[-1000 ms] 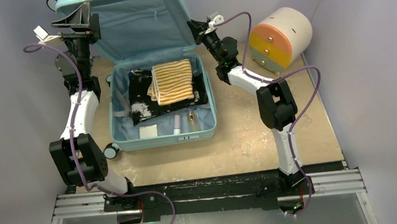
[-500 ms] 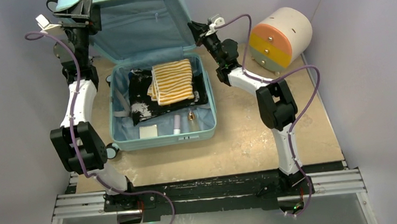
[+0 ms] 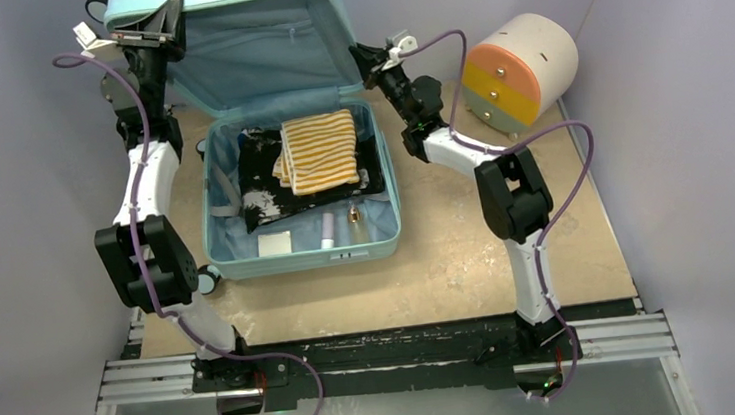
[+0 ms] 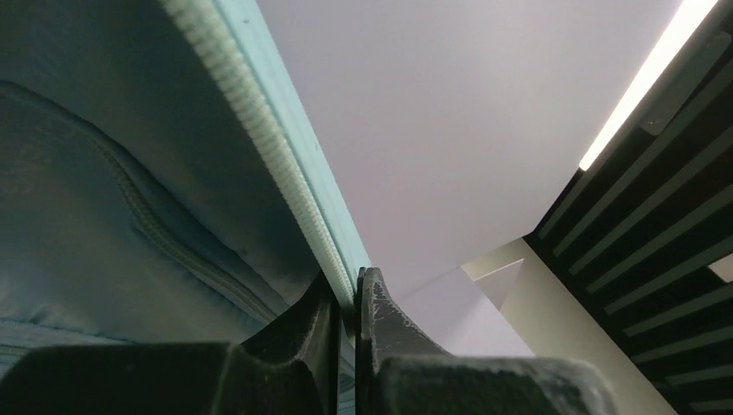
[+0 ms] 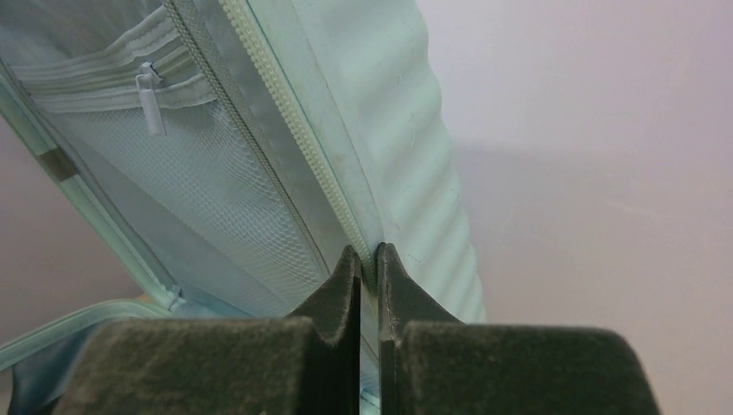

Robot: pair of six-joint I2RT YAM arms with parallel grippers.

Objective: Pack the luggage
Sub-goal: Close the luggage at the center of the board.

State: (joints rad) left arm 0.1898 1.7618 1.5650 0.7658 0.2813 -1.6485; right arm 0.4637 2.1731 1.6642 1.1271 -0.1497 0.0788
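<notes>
1. A beige table (image 3: 468, 259) closed in by pale walls is being viewed from above, with both arm bases being carried on a rail at its near edge.
2. The luggage (image 3: 303, 261) is being shown lying open on that table. Its lower half sits below and between the two sets of fingers, nearer the bases than either.
3. Nearest in that half, a pale square card (image 3: 274, 244), a slim tube (image 3: 327, 231) and a small bottle (image 3: 353, 215) are being shown side by side.
4. Just beyond them, a black garment (image 3: 260, 192) is being overlain by a folded yellow-and-white striped cloth (image 3: 320, 149), both below the level of the fingers.
5. The lid (image 3: 250, 52) is being held raised at the far side, its lining facing the arms.
6. The lid's left edge is being gripped near the top by the left gripper (image 3: 167, 22). In the wrist view its fingers (image 4: 380, 316) are being pressed onto the teal rim, with zip teeth (image 4: 259, 147) running away just left of them.
7. The lid's right edge is being gripped lower down by the right gripper (image 3: 360, 58). Its fingers (image 5: 341, 294) are being pinched onto the rim, with the zip pocket (image 5: 130, 86) to their left and the ribbed shell (image 5: 423, 173) to their right.
8. A round drawer unit (image 3: 517, 69) is being shown to the right of the right fingers, apart from the luggage.
</notes>
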